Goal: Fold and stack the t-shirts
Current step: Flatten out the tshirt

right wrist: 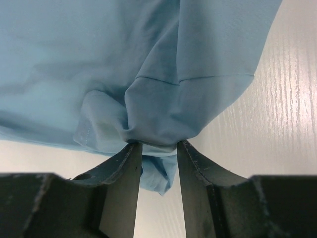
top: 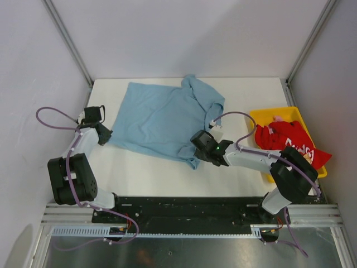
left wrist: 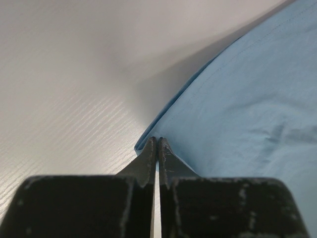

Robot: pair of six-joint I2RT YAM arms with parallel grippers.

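The light blue t-shirt [top: 162,120] lies spread on the white table, its collar end crumpled at the far right. My left gripper [top: 105,135] is shut at the shirt's near-left corner. In the left wrist view its tips [left wrist: 158,140] meet on the hem of the blue cloth [left wrist: 247,99], which casts a shadow on the table. My right gripper [top: 195,146] is at the shirt's near-right corner. Its jaws [right wrist: 159,145] are closing on a bunched fold of the blue cloth [right wrist: 124,59], and a tail of it hangs between the fingers. The red t-shirt [top: 290,142] with white lettering lies crumpled in the bin.
A yellow plastic bin [top: 262,116] stands at the right edge of the table, the red shirt spilling over its right rim. Grey walls and metal posts close in the far side. A black rail with both arm bases runs along the near edge.
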